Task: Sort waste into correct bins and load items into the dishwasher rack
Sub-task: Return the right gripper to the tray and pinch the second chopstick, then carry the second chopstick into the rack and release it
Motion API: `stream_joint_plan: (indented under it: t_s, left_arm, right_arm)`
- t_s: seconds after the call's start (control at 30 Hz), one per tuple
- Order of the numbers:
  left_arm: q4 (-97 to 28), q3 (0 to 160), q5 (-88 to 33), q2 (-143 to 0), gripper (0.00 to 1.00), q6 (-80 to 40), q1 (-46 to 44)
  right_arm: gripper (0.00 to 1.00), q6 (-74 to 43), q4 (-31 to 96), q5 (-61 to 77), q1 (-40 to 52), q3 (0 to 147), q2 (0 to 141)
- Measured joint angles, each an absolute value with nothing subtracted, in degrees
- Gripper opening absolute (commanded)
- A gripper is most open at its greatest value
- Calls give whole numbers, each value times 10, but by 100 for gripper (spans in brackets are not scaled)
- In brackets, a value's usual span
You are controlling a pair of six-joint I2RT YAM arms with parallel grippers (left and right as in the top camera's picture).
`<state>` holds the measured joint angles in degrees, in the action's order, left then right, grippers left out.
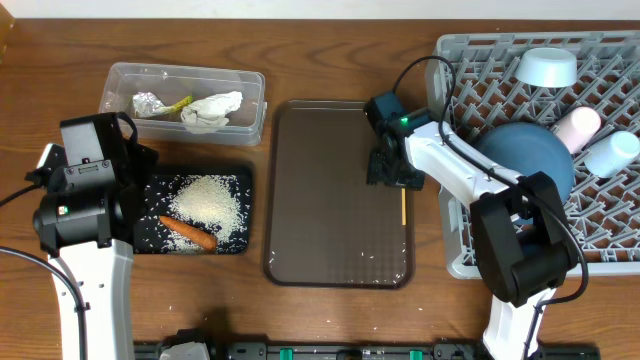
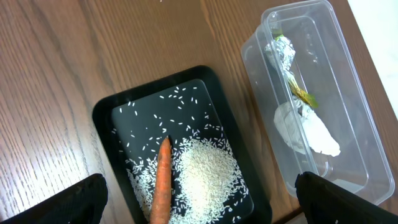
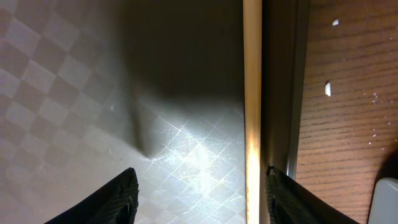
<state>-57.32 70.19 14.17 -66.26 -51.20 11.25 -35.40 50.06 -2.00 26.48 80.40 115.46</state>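
The wooden chopsticks [image 1: 403, 206] lie along the right rim of the brown serving tray [image 1: 330, 190]; in the right wrist view they [image 3: 252, 93] run between my open right gripper's fingers [image 3: 202, 199], close to the right finger. The right gripper [image 1: 392, 172] sits low over them. The black tray [image 1: 150, 235] holds white rice [image 1: 208, 200] and the orange carrot [image 1: 188, 234]. The clear tub [image 1: 185, 100] holds the foil ball [image 1: 147, 102], yellow-green wrapper [image 1: 178, 104] and white tissue [image 1: 212, 110]. My left gripper [image 2: 199, 202] is open above the black tray [image 2: 106, 112], carrot [image 2: 163, 180] and rice [image 2: 208, 171].
The grey dishwasher rack [image 1: 470, 250] at the right holds the blue plate [image 1: 530, 150], white bowl [image 1: 546, 68], white cup [image 1: 577, 127] and light-blue cup [image 1: 612, 152]. A few rice grains [image 3: 328, 89] lie on the wooden table beside the serving tray's rim.
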Motion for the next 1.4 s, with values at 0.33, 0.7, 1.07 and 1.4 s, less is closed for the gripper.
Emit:
stream_joint_plan:
  t_s: [0.33,0.7,1.07,1.4]
  left_arm:
    - [-573,702,142,-663,99,-512,112]
    - [-573,702,142,-663,99,-512,112]
    - [-573,702,142,-663,99,-512,112]
    - [-573,702,142,-663,99,-512,112]
  right_arm:
    - [60,-354,498,-18,266,804,1175]
    - [22,-350,480,-24,284,804,1178]
    - [1,-354,489,-17,297,814,1180]
    - [1,-284,626,-3,261,958,1157]
